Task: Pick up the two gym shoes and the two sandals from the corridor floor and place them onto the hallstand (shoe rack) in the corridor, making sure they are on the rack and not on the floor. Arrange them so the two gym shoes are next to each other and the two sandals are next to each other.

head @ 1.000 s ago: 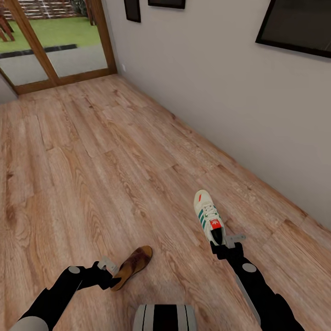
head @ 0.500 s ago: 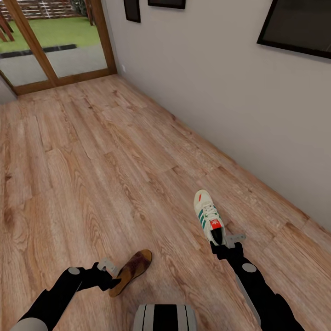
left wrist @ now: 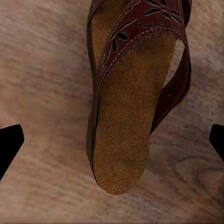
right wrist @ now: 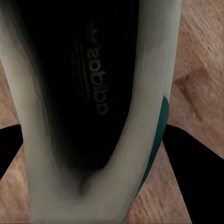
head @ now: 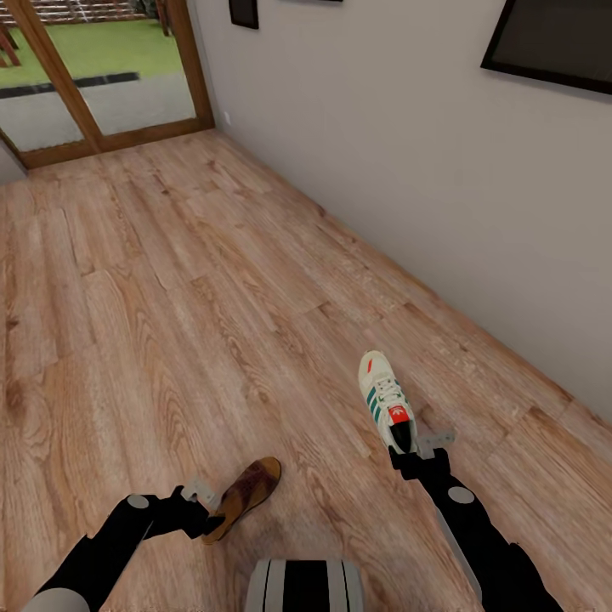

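Note:
One cream-white gym shoe (head: 384,398) with green stripes points away from me over the wood corridor floor (head: 170,297). My right gripper (head: 410,449) is shut on its heel; in the right wrist view the shoe's opening (right wrist: 93,93) fills the gap between the fingers. A dark brown sandal (head: 246,493) lies to the left. Its heel end (left wrist: 126,140) sits between the wide-apart fingers of my open left gripper (head: 206,503), with floor showing on both sides. The other gym shoe, the other sandal and the hallstand are out of view.
A pale grey wall (head: 382,153) runs along the right, with dark framed pictures (head: 552,42) on it. A wood-framed glass door (head: 102,85) to the garden closes the far end. My own trunk (head: 304,586) shows at the lower edge.
The whole picture has shifted a little: the door and the wall pictures sit higher now, so the camera moved. Both grippers keep their places at the shoe and the sandal.

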You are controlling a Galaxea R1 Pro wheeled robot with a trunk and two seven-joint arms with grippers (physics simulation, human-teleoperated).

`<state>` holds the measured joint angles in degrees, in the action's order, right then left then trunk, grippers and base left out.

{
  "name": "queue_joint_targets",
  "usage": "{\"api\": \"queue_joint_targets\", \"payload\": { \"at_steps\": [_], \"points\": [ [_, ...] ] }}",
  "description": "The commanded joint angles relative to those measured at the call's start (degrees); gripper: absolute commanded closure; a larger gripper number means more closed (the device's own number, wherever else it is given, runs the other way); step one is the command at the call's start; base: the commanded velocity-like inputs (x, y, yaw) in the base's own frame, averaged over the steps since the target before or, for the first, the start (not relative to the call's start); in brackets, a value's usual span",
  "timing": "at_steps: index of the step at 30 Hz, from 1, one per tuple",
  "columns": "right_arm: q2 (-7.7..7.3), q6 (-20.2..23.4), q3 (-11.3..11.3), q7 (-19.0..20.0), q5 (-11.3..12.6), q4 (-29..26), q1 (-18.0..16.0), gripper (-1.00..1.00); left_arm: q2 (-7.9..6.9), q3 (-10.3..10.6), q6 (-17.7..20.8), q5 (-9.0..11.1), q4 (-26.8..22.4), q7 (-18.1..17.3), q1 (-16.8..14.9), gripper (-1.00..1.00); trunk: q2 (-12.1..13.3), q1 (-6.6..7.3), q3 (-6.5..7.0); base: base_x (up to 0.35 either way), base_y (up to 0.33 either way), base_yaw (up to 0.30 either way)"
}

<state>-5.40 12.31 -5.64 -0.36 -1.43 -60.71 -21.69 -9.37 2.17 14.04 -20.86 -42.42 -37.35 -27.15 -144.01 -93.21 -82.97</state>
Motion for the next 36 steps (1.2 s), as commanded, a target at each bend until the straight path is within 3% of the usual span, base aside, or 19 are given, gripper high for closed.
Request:
{"api": "queue_joint_targets", "payload": {
  "at_steps": [1,23,36],
  "points": [
    [-0.05,0.4,-0.1,0.0,-0.1,-0.1,0.0,1.0,-0.05,0.1,0.3,-0.2,-0.1,-0.2,0.0,-1.0,0.0,-0.01,-0.27,0.0,0.0,0.0],
    [-0.04,0.3,-0.2,0.0,-0.1,-0.1,0.0,1.0,-0.59,0.1,0.4,-0.4,-0.2,1.8,-0.8,-1.0,-0.3,-0.58,-6.56,0.0,0.0,0.0],
    [-0.04,0.4,-0.1,0.0,-0.1,-0.1,0.0,1.0,-0.35,0.2,0.4,-0.4,-0.4,2.0,-0.8,-1.0,-0.3,-0.58,-7.75,0.0,0.0,0.0]
  ]
}}
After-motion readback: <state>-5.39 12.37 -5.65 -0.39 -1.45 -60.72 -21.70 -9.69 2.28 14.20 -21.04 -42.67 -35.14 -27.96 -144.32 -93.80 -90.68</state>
